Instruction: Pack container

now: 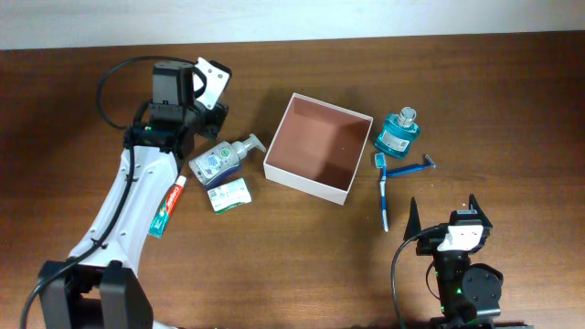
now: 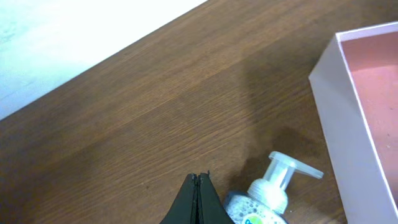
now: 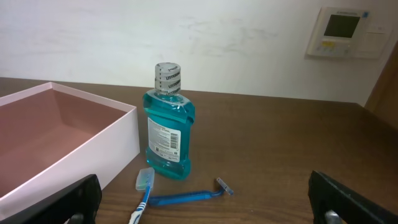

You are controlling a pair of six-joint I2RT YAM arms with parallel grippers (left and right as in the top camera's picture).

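Fingers of the left gripper [image 2: 198, 180] are pressed together, the right gripper [image 3: 208, 202] is spread wide, both empty. The square white, brown-lined container [image 1: 320, 137] is set at 3 o'clock of a white plastic pump bottle [image 1: 219, 160]; a white wall panel [image 3: 341, 32] is shown by the right wrist alone.

Overhead looks straight down; wrist views, closer in, both catch the container [image 1: 318, 146]

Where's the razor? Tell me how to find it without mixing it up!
Find the big square container with white walls in the middle of the table. Just right of it stands a teal bottle, and the razor lies on the table right below that bottle in the overhead view. Unlike the long blue toothbrush beside it, the razor lies sideways and ends in a small grey head.
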